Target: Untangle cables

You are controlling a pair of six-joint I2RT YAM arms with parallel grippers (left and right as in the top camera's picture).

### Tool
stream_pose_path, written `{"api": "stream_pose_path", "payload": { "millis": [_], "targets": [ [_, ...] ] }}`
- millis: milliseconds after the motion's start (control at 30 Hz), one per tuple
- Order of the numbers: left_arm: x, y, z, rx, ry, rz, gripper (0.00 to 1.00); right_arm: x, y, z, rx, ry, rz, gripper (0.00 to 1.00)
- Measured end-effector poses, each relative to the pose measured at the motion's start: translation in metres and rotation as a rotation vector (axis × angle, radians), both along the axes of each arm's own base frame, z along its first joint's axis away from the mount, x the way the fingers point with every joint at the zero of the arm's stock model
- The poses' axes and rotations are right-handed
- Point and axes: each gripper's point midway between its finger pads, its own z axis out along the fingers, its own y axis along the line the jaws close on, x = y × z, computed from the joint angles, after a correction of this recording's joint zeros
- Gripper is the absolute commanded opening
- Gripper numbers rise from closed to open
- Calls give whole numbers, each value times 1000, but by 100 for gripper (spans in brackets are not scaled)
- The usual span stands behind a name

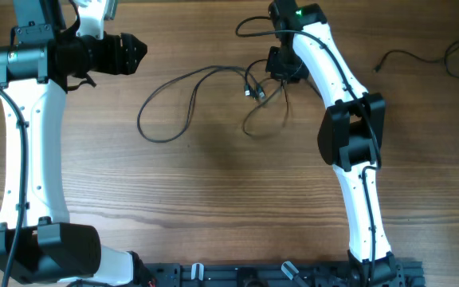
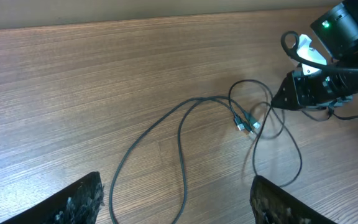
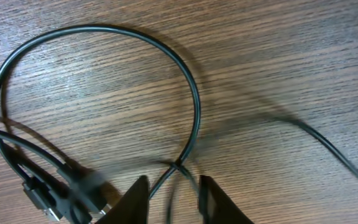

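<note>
cables (image 3: 197, 112): black, looped on wooden table (image 1: 213, 199). left gripper (image 2: 176, 186): wide, empty. right gripper (image 3: 174, 186): narrowly parted, one strand lying between its fingers.

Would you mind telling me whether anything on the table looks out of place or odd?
Yes: the cables are tangled into crossing loops, with their plugs bunched together, right by the right tool. A stray cable also lies alone far off to the right, apart from the rest.
</note>
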Motion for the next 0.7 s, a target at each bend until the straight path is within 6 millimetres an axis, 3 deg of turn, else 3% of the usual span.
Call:
{"api": "stream_pose_path", "payload": {
  "millis": [100,467,700],
  "targets": [
    [0,0,0,0,0,0,78,0,1,0,4,1,0,49],
    [-1,0,-1,0,4,0,77,2,2,-1,11,-5,-22,52],
    [-1,0,-1,-1,5,0,77,0,1,-30,-1,37,-61,52]
  ]
}}
